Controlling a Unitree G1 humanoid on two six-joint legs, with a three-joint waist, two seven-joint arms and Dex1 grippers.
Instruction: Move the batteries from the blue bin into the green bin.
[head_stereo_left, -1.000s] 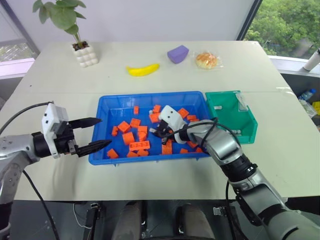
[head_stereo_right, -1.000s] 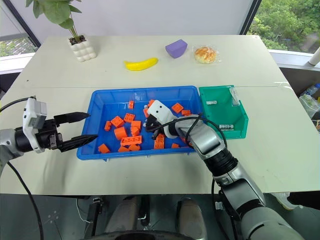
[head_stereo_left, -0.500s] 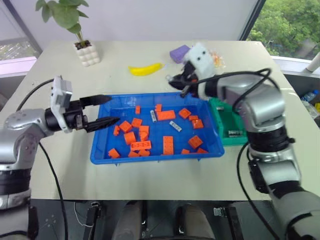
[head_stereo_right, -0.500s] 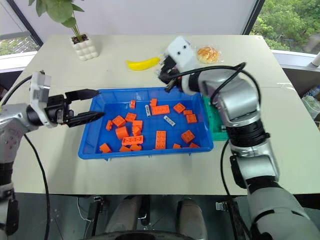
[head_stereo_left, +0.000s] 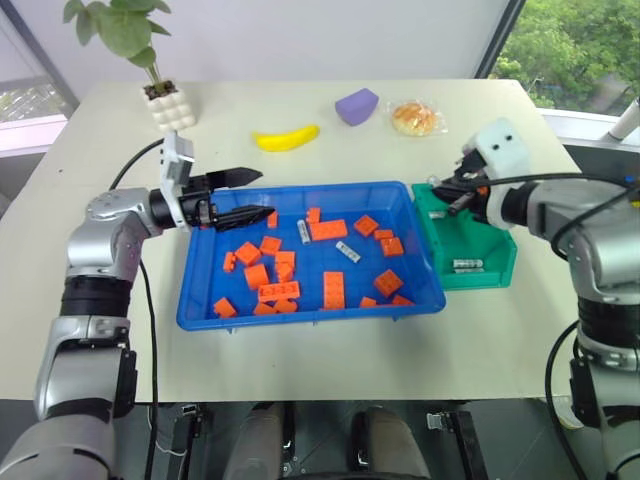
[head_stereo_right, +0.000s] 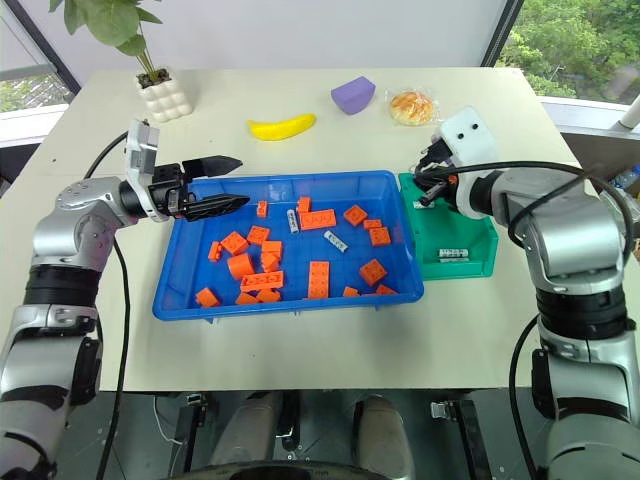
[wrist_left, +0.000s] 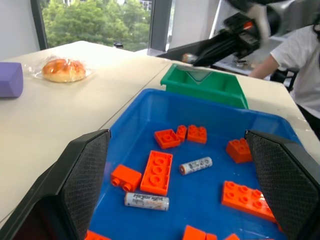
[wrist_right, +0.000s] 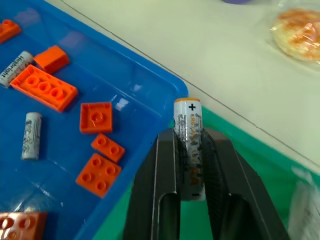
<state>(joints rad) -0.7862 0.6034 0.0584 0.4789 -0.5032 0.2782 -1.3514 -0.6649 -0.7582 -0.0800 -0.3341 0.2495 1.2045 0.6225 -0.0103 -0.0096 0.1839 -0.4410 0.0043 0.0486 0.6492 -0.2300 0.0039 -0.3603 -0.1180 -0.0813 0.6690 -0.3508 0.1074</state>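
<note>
Right pincer: clamped battery covered along both sides by the fingers; lower end partly hidden. Green bin beyond it cut off at the frame edge. Plant behind left pincer cropped at top. Battery labels only partly readable.

Head pair: looked forward and down from above over the table, taking in the whole blue bin and green bin.
Left wrist: sat low and close over the blue bin, facing along it toward the green bin; a window lay beyond.
Right wrist: looked steeply down, very near, at the corner where both bins met, probably just above the rims.
Shared: all views took in the blue bin's bricks and loose batteries.
</note>
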